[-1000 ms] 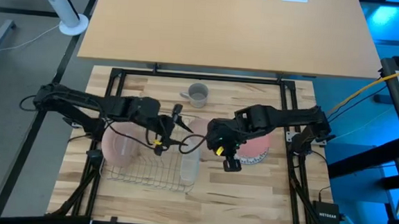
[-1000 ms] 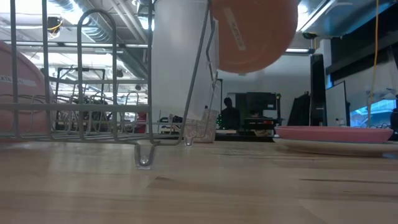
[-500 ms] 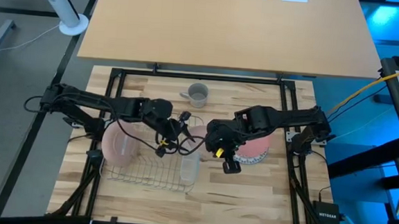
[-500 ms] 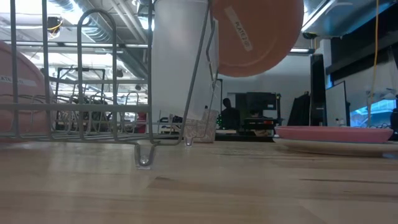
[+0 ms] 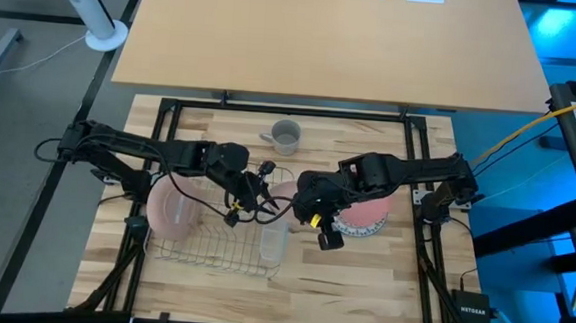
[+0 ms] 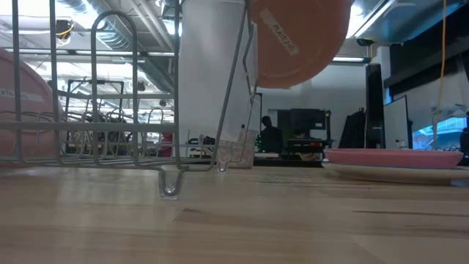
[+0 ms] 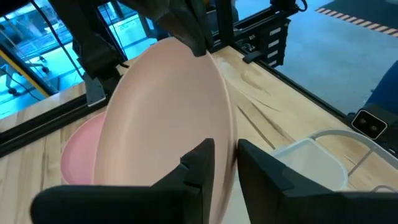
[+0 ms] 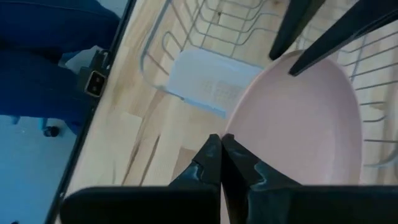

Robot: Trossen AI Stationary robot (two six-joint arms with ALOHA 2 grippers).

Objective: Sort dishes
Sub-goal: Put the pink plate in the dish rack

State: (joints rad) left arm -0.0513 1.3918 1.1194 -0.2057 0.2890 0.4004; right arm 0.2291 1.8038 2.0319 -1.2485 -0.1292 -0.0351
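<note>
Left hand point(image 7: 225, 163) has closed in around the pink plate point(image 7: 168, 118) gripped by the right hand point(image 8: 220, 155), above the rack point(image 5: 218, 242); a cup point(image 5: 286, 135) stands behind.

— What sort of place is this?

— A robotics lab or workshop. The butcher-block table point(image 5: 360, 286) sits inside a black metal frame point(image 5: 160, 124) with cables point(image 5: 531, 126) trailing off it, and a network box point(image 5: 475, 311) lies at one corner.

— And beyond the table?

— An open industrial hall: exposed ceiling ducts point(image 6: 110, 15), strip lights, dark monitors point(image 6: 311, 132) on benches, and a person point(image 6: 271, 136) seated far back. A larger plain desk point(image 5: 326, 39) stands behind the rig on a grey floor.
</note>
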